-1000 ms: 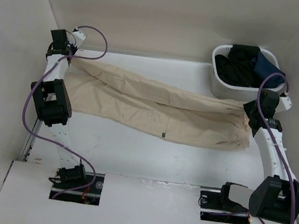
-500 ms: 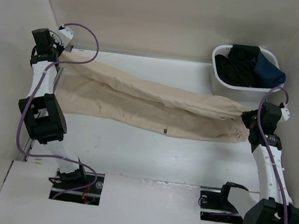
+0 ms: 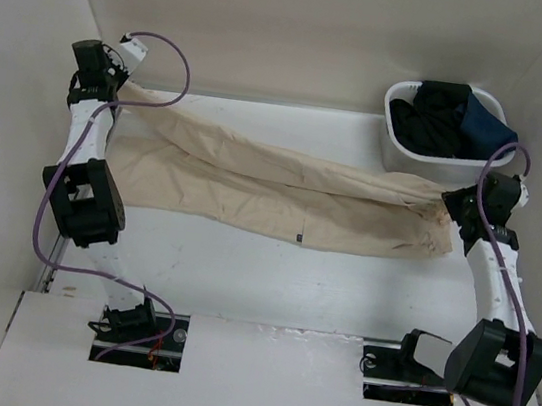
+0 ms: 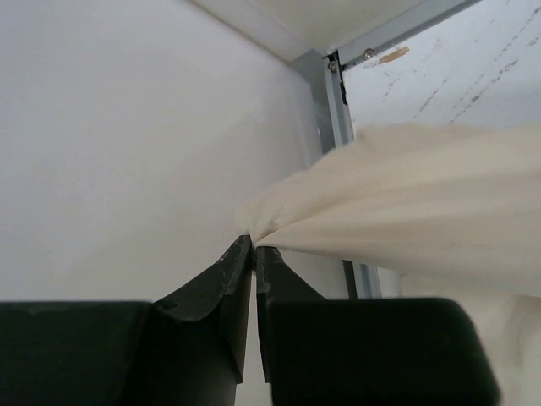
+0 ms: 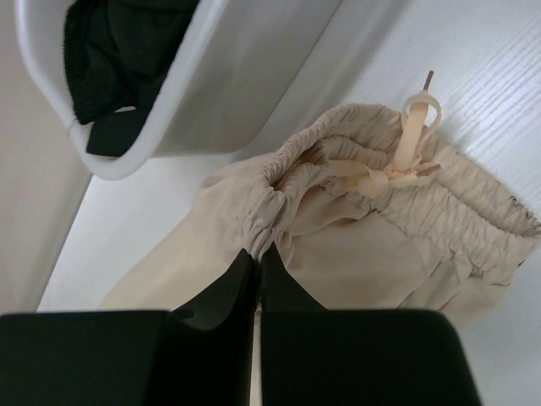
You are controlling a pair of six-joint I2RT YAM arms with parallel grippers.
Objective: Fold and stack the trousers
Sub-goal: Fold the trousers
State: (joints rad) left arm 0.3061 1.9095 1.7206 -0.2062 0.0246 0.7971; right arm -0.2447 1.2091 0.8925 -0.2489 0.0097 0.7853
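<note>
So the long beige cotton trousers (image 3: 273, 188) are lying stretched across the white surface (image 3: 241, 270), 9 to 3 o'clock. The left fingers (image 4: 211, 296) are clamping a leg end and the right fingers (image 5: 220, 292) are clamping the gathered waistband.

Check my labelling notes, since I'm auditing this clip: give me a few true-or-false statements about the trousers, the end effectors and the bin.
The left end effector is shut on the trousers. True.
The right end effector grips a leg cuff. False: it pinches the gathered waistband beside the drawstring bow.
The trousers are folded in half. False: they stretch full length between the two end effectors.
The white bin holds dark garments. True.
</note>
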